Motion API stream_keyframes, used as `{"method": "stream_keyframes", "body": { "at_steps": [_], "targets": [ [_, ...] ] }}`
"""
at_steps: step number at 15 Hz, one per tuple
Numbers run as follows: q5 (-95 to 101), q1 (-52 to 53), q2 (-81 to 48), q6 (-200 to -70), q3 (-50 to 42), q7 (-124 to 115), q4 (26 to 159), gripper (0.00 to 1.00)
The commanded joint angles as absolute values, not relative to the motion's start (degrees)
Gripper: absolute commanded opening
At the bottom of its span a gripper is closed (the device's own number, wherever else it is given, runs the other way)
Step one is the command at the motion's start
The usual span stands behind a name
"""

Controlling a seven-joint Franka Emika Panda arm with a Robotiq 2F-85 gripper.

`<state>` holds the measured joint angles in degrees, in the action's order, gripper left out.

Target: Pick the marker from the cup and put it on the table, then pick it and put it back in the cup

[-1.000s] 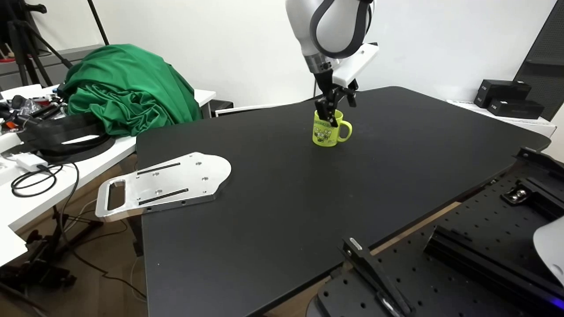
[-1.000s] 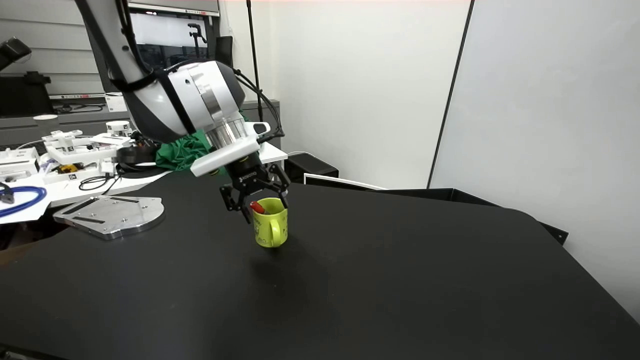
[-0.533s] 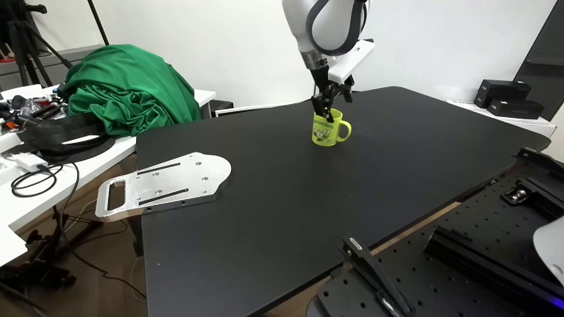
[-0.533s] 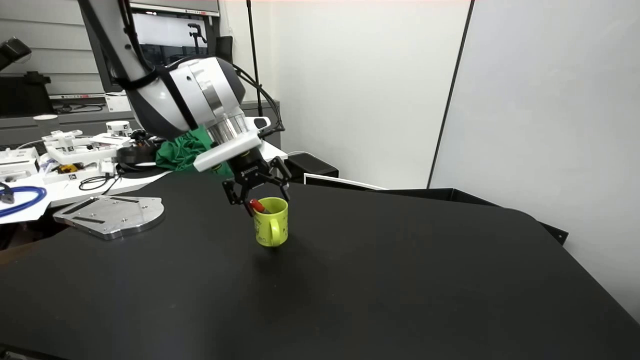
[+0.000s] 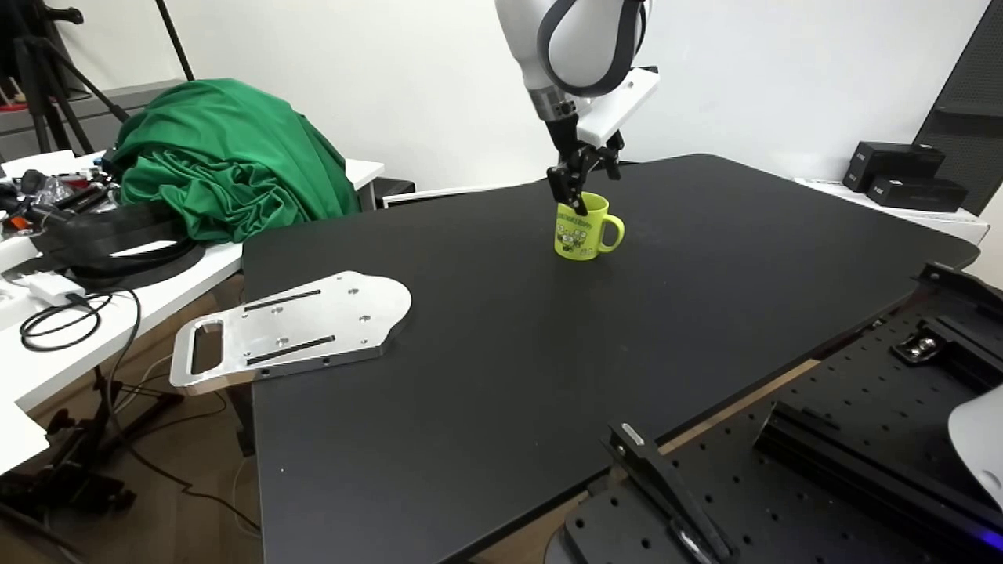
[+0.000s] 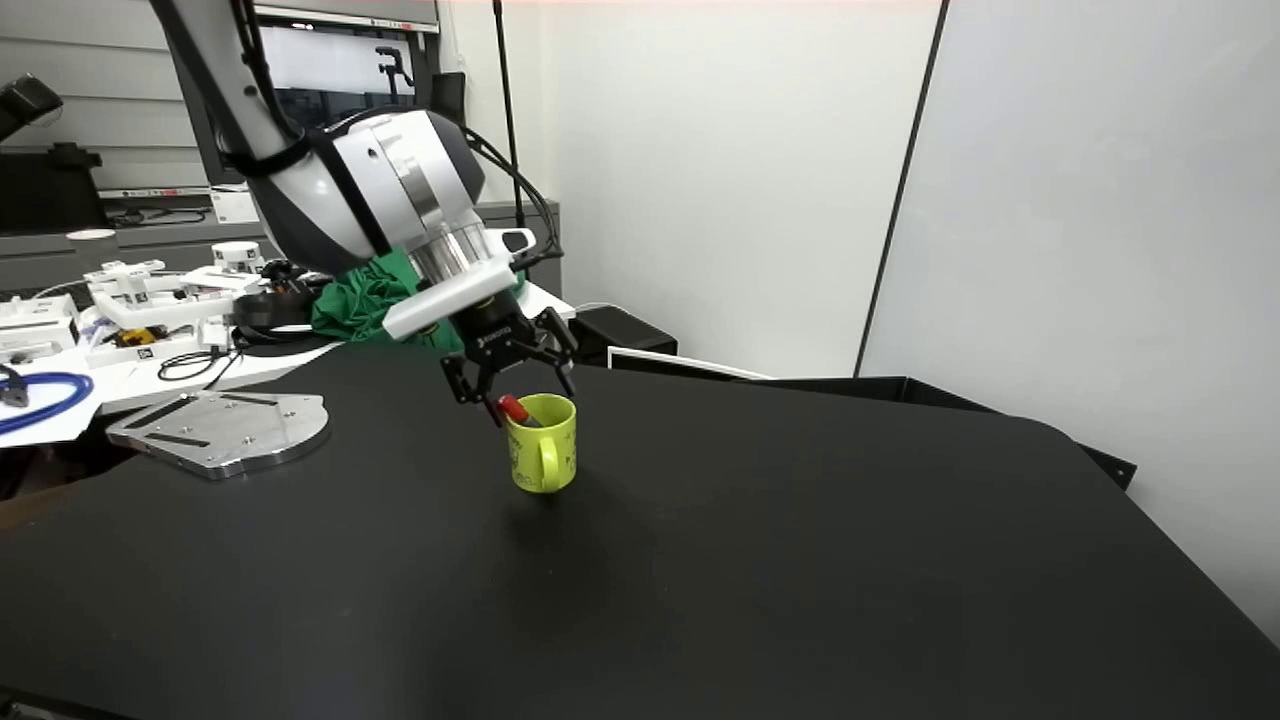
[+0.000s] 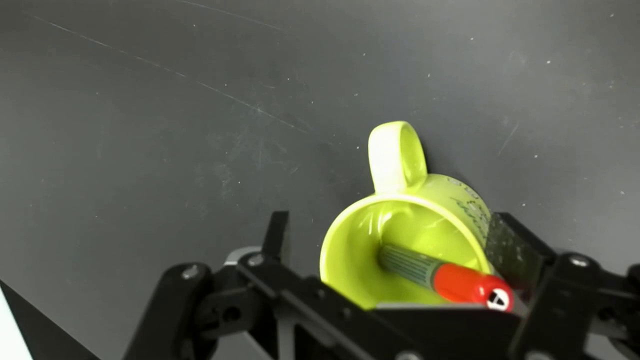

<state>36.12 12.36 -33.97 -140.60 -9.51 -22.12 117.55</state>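
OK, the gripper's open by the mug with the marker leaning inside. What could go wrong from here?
Closing now might pinch the mug as well as the marker, since in the wrist view the open gripper appears to span the mug's mouth.

One finger looks very near the mug's side, contact unclear, so a sideways move could nudge or tip the mug on the table.

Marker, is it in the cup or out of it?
In. The wrist view shows the marker slanting inside the cup, its red end poking out past the rim.
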Motion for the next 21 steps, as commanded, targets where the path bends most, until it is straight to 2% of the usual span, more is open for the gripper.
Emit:
{"method": "stream_keyframes", "body": {
  "at_steps": [1,14,15,16,21],
  "targets": [
    [37.09,13.45,-34.55,-140.11,-10.22,-24.71,115.91,1.00],
    [38.78,14.71,-35.44,-141.54,-10.61,-26.70,115.06,1.00],
    [38.68,14.67,-35.46,-141.46,-10.62,-26.72,115.01,0.90],
    [38.78,14.73,-35.48,-141.41,-10.71,-26.82,114.95,0.74],
    [38.63,14.91,-35.35,-141.27,-10.71,-27.30,114.76,0.39]
  ]
}}
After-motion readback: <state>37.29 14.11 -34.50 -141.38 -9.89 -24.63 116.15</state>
